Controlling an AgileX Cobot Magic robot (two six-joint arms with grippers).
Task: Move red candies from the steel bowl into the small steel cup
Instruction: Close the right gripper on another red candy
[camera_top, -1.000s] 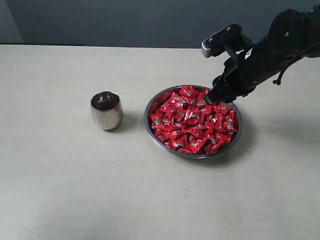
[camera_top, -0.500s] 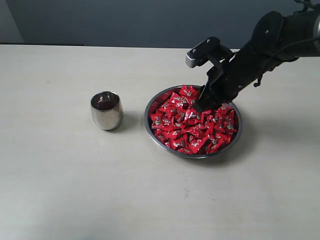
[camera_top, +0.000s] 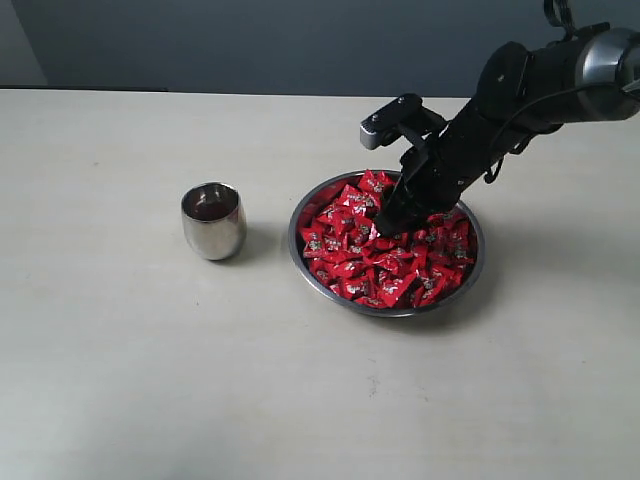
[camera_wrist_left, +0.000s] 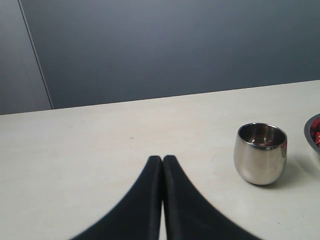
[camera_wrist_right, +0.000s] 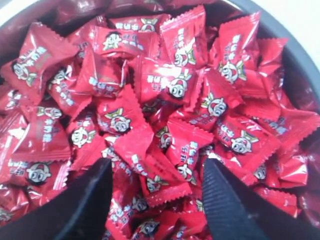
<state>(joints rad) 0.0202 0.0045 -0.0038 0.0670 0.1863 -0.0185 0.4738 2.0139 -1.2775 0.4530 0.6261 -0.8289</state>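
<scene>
The steel bowl (camera_top: 301, 213) sits right of the table's centre, heaped with red candies (camera_top: 350, 250). My right gripper (camera_top: 388, 220) reaches down into the pile near the bowl's middle. In the right wrist view its jaws stand partly open, the gripper (camera_wrist_right: 159, 169) straddling several red candies (camera_wrist_right: 165, 85) that lie loose between the fingers. The small steel cup (camera_top: 213, 220) stands upright left of the bowl. In the left wrist view, my left gripper (camera_wrist_left: 163, 159) is shut with nothing in it, well above bare table short of the cup (camera_wrist_left: 260, 153).
The bowl's rim (camera_wrist_left: 308, 134) shows at one edge of the left wrist view. A dark grey wall (camera_top: 250, 45) runs along the table's far edge. Pale bare table (camera_top: 200, 380) lies in front of the cup and bowl.
My right arm has swung left and down from the bowl's far right rim into the candy pile. Its jaws have spread wider. Cup and bowl have not moved.
</scene>
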